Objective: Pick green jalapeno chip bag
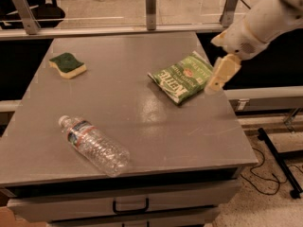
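Note:
The green jalapeno chip bag [182, 77] lies flat on the right side of the grey table [118, 103], with its white "Kettle" lettering facing up. My cream-coloured gripper [218, 75] hangs from the arm that reaches in from the upper right. It hovers just above the bag's right edge, near the table's right side, and holds nothing.
A yellow sponge with a green top [67, 64] lies at the back left. A clear plastic water bottle [93, 144] lies on its side at the front left. A rail with metal posts [150, 7] runs behind the table. A drawer with a handle [130, 206] sits below the front edge.

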{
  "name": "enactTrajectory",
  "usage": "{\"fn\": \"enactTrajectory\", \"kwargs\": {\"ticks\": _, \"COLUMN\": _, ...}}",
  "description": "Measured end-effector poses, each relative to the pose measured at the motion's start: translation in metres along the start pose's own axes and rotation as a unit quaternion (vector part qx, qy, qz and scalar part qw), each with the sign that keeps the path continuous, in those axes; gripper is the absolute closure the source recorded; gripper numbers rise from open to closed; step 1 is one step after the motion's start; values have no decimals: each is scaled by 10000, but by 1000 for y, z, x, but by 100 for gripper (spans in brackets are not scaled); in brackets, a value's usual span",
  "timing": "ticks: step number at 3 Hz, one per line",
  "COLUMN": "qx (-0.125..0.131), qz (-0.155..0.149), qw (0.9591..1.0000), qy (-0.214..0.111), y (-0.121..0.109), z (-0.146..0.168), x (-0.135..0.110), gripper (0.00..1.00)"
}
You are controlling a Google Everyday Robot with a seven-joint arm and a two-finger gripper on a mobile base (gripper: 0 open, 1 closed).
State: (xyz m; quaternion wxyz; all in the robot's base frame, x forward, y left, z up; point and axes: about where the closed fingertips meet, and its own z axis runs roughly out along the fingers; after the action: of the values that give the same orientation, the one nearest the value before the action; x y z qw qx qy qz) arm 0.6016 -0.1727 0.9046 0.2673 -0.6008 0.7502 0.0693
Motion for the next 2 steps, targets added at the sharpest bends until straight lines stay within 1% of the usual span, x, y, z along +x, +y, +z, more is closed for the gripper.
{"fn": "enactTrajectory", "kwargs": {"ticks": 1, "qx": -59, "qz": 359, "qw": 9989, "qy": -290, "y": -34, "z": 44, "x": 5, "gripper": 0}}
{"fn": "enactTrajectory", "kwargs": {"ticks": 2, "qx": -201, "qz": 732, "qw": 9964, "qy": -369, "y": -50, "z": 72, "x": 11, "gripper": 18}}
